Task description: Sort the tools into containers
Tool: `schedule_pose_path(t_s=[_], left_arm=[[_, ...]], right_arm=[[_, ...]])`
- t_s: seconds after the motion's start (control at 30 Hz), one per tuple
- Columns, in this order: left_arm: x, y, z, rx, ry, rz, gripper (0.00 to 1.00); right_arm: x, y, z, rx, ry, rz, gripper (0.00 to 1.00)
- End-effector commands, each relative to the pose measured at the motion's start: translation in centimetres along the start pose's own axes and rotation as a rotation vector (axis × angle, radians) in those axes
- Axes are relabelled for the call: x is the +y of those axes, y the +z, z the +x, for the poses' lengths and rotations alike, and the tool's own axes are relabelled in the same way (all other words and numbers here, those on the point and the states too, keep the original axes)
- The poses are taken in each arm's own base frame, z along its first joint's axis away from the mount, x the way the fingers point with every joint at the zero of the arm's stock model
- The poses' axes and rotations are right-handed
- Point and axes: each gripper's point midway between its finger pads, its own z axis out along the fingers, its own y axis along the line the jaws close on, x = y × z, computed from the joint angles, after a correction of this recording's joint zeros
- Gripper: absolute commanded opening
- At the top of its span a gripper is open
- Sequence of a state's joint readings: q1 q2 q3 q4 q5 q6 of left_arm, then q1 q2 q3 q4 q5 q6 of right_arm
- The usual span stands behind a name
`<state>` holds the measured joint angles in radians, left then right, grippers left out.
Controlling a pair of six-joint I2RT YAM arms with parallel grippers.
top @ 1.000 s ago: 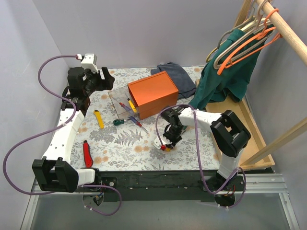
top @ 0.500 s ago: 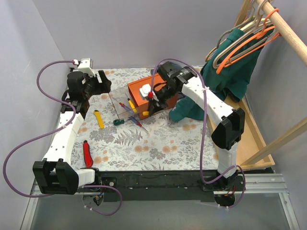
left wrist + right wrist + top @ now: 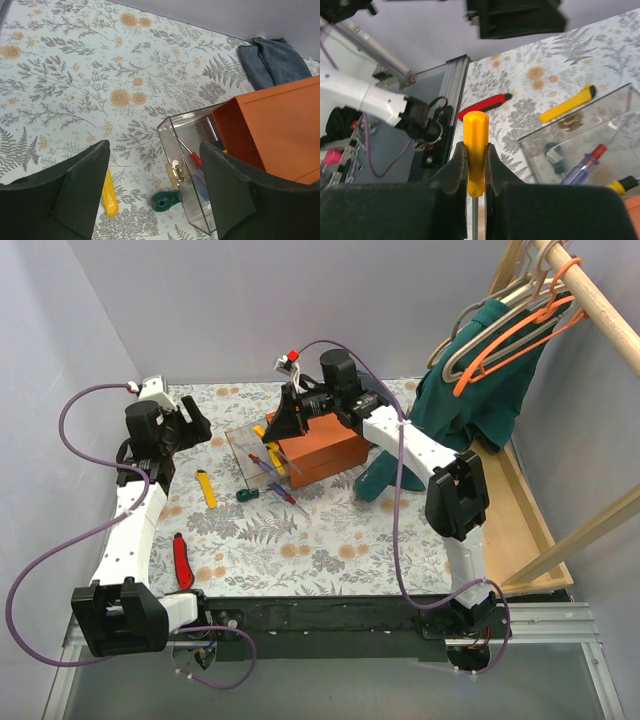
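Note:
My right gripper [image 3: 283,422] is shut on a yellow-orange screwdriver handle [image 3: 475,142] and holds it above the clear box [image 3: 250,455], left of the orange box [image 3: 322,443]. The clear box [image 3: 580,145] holds red-and-blue [image 3: 582,165] and yellow-handled screwdrivers. My left gripper [image 3: 188,420] is open and empty, high over the table's back left. Its fingers [image 3: 75,190] frame the yellow tool, the green-handled screwdriver and the clear box's near edge. A yellow tool [image 3: 205,488], a green-handled screwdriver [image 3: 246,495] and a red tool [image 3: 183,560] lie on the table.
A blue cloth [image 3: 272,60] lies behind the orange box. A green garment [image 3: 470,400] and hangers hang from a wooden rail at the right, above a long wooden tray [image 3: 525,510]. A teal cloth piece [image 3: 380,478] lies under the right arm.
My right gripper rose from the table's front middle with the screwdriver and swung back and left, past the orange box to above the clear box. My left gripper drew slightly left.

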<state>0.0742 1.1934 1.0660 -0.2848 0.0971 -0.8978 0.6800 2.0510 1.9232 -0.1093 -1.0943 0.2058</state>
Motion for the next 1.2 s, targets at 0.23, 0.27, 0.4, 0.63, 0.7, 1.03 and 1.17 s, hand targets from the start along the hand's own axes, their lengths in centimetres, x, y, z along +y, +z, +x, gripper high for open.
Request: schedule_pose_path(t_s=[0.23,0.27,0.4,0.63,0.7,1.03,1.17], left_arm=[[1.7,-2.3,0.9,0.000,-0.036,-0.018,0.72],[1.9,-2.3,1.1,0.005,-0.041,-0.016,0.72],[1.9,-2.1,2.1,0.038,-0.060,0.008,0.71],[2.5,-1.8,3.7,0.076,-0.058,0.002,0.70],[2.8,-1.7,4.3,0.091,-0.055,-0.004,0.70],[-1.7,-5.0,11.2,0.103,0.260,0.416,0.71],[-1.4,-5.8,14.9,0.072,0.460,0.506,0.73]], right_arm=[[-4.3,1.9,-6.8,-0.214,-0.086,0.082,0.01],[-4.7,2.0,-7.0,-0.220,-0.091,0.088,0.01],[-6.6,2.6,-7.8,-0.248,-0.135,0.116,0.01],[-10.2,3.3,-5.3,-0.207,-0.144,0.194,0.01],[-11.4,3.4,-4.1,-0.178,-0.160,0.224,0.01],[-10.7,2.1,-3.8,-0.139,-0.170,0.277,0.53],[-7.9,-0.1,-7.0,-0.180,-0.217,0.272,0.53]])
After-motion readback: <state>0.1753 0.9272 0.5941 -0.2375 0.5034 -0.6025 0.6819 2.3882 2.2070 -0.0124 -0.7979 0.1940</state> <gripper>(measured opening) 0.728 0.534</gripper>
